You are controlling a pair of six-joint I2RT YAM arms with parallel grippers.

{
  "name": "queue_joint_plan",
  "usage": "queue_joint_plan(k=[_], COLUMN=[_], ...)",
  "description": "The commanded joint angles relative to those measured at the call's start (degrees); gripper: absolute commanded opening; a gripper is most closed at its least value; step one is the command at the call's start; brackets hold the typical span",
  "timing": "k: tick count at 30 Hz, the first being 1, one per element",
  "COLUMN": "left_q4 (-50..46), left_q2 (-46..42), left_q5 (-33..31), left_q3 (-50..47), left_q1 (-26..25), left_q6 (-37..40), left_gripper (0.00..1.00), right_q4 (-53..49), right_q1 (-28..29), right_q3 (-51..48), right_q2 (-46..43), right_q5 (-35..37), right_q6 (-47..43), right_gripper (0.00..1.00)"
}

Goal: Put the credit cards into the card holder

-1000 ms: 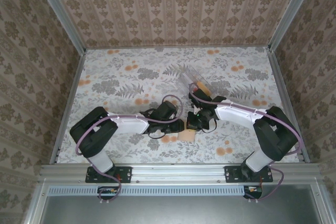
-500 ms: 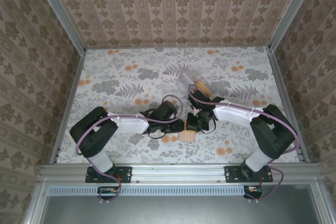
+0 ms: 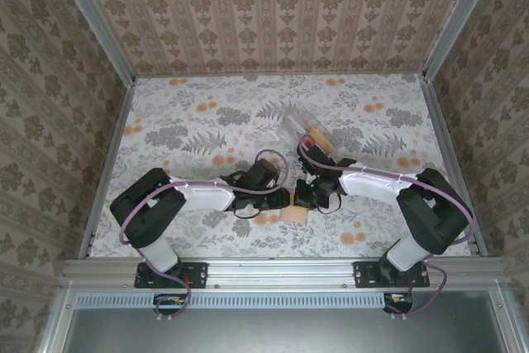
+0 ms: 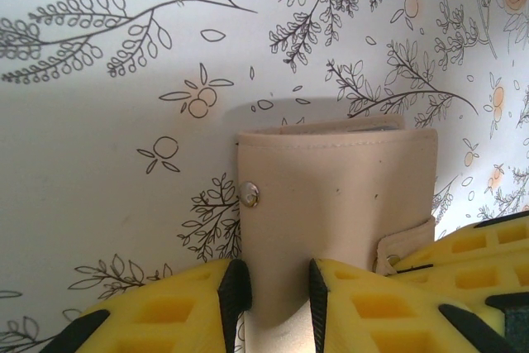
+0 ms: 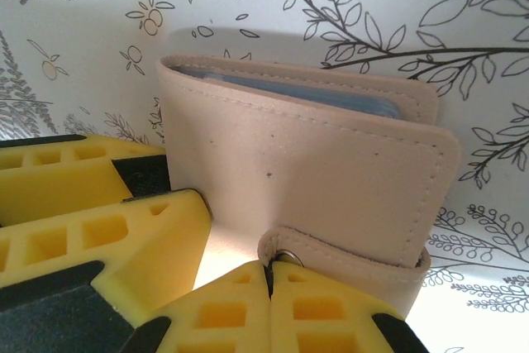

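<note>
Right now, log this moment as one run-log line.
left hand: part open at card holder edge | right hand: shut on its strap | orange card: in tray

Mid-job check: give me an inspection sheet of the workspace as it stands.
Surface: floral tablecloth, flat.
Job's things: card holder folded, between the two grippers; orange-tan card and red card in the clear tray.
Clutter: nothing seen.
Grippers: left gripper is part open at the holder's body; right gripper shut on its snap strap.
Cables: purple cables run along both arms, looped at the wrists.
Surroundings: patterned walls, metal frame rails.
</note>
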Motion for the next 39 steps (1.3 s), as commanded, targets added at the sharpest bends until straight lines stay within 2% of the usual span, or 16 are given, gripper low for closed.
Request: queue_joint_plan(k=[1,5,9,13,16,21,25,39], left_q4=[-0.70,-1.07,-1.32,-1.14,-0.95,-0.93,-0.84,-0.67], left_q2=[1.27,1.24,1.24,1.33,1.33,1.29,1.25,1.42], left_q5=[0.52,0.55,0.37,0.39,0.37,0.72,0.74,0.99], left_q3=[-0.36,-0.16,-0.16,-0.07,-0.07,-0.17,-0.17,0.10], left_q1=[-0.56,-0.61,-0.62,-0.56,-0.63,-0.55,-0.58,-0.56], left_q6=[-0.75,-0.48,-0.49,-0.57,-0.58,-0.49,-0.47,-0.54], left_gripper=[0.31,0.31,0.31,0.31,0.31,0.31,0.31,0.31], right_q4=[-2.99,-0.79,-3.44,-5.88,-7.93,-7.65,-10.38,-2.83], right_q1=[0.51,0.68,0.36,-0.35,-1.25,-2.21,-2.17,-2.03], right_q3=[-5.89,-2.78,2.61,3.38,1.86,-0.45,-0.57,-1.61], right_q2=[3.43,-1.82,-8.41,-13.06,-13.79,-11.38,-8.11,-4.89], right_q5=[4.04,1.88,2.58,4.35,7.41,8.11,9.46,3.64], right_q6=[2.52,0.84,-1.11,-1.73,-1.00,0.14,0.89,1.50], right_gripper=[0.00,0.09,0.28,0.32,0.32,0.18,0.11,0.10])
